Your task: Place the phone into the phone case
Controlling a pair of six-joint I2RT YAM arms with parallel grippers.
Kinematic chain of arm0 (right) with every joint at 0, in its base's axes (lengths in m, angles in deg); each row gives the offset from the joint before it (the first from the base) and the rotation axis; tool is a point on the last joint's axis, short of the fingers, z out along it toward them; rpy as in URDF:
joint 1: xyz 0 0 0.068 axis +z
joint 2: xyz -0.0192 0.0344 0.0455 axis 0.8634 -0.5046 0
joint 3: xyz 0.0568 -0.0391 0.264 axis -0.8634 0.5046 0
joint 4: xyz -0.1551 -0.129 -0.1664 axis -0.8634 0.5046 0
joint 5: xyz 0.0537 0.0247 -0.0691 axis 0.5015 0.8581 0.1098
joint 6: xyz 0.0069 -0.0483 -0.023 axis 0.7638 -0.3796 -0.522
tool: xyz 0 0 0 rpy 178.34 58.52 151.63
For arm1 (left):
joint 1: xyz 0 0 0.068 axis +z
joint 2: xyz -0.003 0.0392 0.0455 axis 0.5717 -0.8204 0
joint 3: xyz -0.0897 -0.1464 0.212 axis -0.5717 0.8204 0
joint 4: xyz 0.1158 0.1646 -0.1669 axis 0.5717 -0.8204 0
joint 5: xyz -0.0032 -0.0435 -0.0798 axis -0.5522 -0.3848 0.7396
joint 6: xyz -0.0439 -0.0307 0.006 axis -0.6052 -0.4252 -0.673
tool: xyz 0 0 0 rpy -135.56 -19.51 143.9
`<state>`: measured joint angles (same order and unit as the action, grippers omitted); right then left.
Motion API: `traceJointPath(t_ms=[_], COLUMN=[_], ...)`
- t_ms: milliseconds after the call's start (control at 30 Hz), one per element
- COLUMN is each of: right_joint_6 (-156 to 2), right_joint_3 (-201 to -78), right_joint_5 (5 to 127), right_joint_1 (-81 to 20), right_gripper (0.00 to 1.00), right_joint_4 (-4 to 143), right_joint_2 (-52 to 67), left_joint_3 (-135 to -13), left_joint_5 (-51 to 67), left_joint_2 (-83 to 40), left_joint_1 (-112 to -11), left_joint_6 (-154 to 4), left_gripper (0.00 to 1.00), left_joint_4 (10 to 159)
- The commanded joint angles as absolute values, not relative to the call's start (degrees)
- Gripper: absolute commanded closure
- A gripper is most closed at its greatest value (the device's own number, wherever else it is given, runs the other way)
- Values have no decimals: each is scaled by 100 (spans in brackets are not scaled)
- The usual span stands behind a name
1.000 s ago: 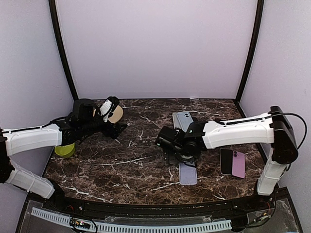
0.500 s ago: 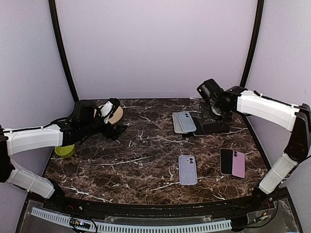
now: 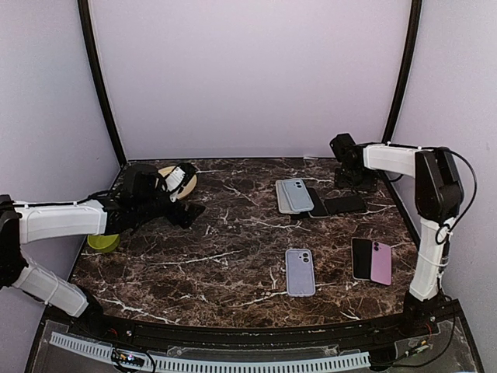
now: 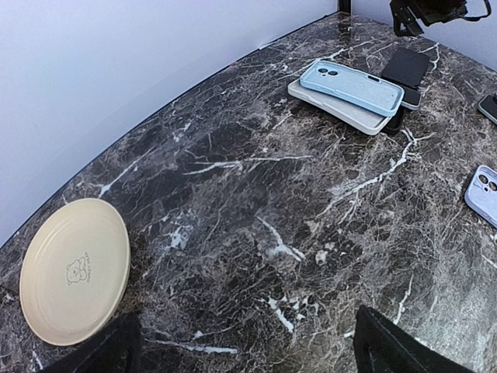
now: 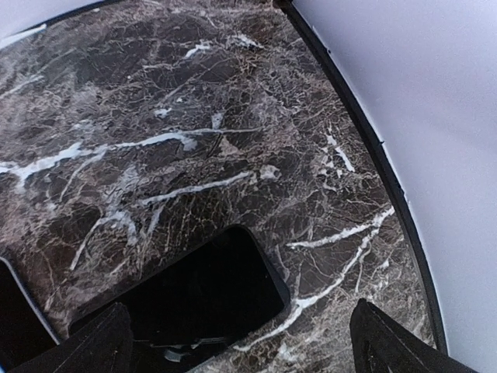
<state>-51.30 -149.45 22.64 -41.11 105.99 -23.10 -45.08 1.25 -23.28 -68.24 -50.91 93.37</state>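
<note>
While flat, phone [image 3: 300,272] lengthways, cam far.

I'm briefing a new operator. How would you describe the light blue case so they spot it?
On the marble table, look toward the back, right of centre, for two stacked cases. The light blue case is the top one, over a grey case; neighbouring phones are black.

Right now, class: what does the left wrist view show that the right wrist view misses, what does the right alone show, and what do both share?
Left wrist only: a cream plate, a light blue phone case stacked on a grey case, a lilac phone. Right wrist only: no object of its own. Both: the marble table and a black phone.
</note>
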Motion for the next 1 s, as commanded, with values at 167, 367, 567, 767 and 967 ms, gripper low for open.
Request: traceJointPath(t_ms=[167,367,567,767,967], right_joint_6=[-5574,-5734,-6075,-6142,-6294], right_joint_3=[-16754,-17059,-17069,-16895,-16080], right_joint_5=[2168,2426,2440,2499,2345], right_joint_1=[-4159,-4150,-4125,-4079,-3734], right_gripper=[1,2,3,4,4], right_joint_4=[10880,10882,10835,11036,10909], right_joint_2=[-3877,-4332,-4579,-4656,-4114], left_joint_3=[-4388,-4396,-4402,-4396,-4404], left_joint_5=[94,84,115,81,100], left_joint_2=[-2421,-2430,-2443,-2425,-2391], left_joint_1=[-6896,-6915,-6919,-6933,-6941], left_joint_6=[-4991,-4965,-4970,-4936,-4930], left_gripper=[3,3,3,3,3], left_joint_4=[9610,9593,9586,9580,9585])
